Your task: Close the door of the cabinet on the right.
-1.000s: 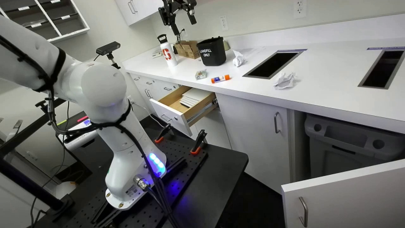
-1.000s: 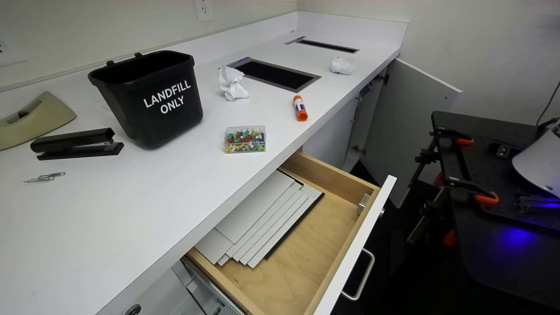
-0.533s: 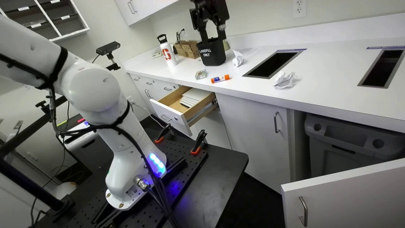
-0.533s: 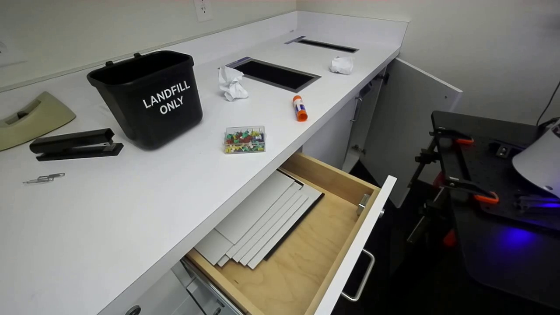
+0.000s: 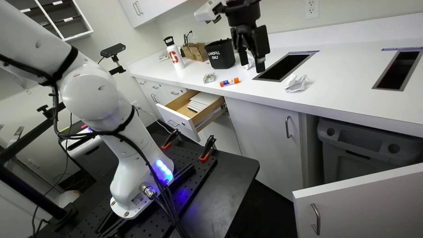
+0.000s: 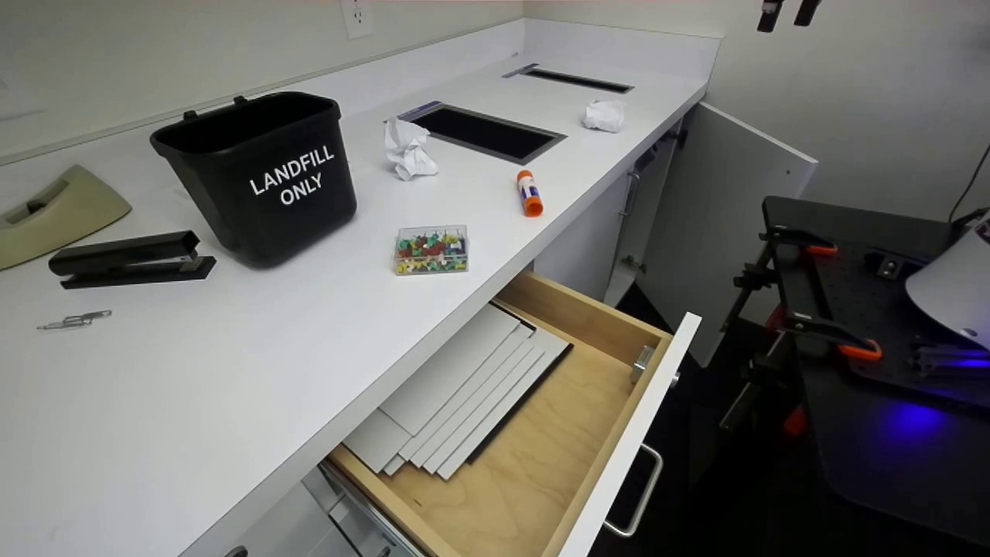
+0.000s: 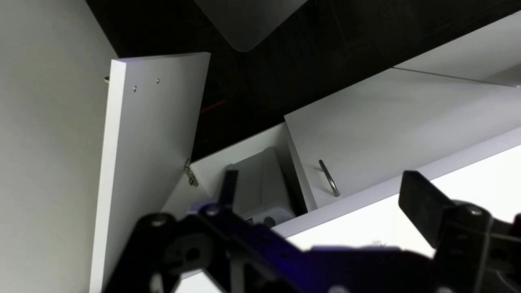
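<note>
Door (image 5: 366,206) stands wide open on the white cabinet (image 5: 311,147); the tool (image 5: 252,65), jaws spread apart, hangs higher up.

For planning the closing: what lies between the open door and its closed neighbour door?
In the wrist view, the open cabinet, with a grey container inside.

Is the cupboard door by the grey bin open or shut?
Open. The door stands out from the cabinet on its hinge, and you can see the grey bin inside.
</note>
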You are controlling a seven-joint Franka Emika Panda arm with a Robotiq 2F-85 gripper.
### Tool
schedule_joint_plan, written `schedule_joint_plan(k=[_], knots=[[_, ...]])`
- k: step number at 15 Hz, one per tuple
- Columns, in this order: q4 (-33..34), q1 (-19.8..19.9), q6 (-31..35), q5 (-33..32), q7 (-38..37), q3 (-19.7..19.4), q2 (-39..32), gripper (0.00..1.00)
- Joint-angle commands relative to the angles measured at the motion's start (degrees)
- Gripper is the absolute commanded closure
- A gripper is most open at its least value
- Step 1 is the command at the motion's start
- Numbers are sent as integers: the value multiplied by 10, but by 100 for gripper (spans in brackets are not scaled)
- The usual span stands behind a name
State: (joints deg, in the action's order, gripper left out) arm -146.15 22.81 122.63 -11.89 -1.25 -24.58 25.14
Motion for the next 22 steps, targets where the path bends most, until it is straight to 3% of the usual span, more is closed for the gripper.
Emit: schedule_joint_plan(k=[1,6,12,17,21,22], knots=[[1,13,0,7,3,13,-3,0],[32,32,-9,58,-47,-7,-34,0],[79,75,-2,147,-27,-99,-155,0],[123,85,-2,283,-19,-178,-292,0],[163,124,-28,409,-25,-190,-392,0],[128,112,-2,363,-26,-186,-341,0]])
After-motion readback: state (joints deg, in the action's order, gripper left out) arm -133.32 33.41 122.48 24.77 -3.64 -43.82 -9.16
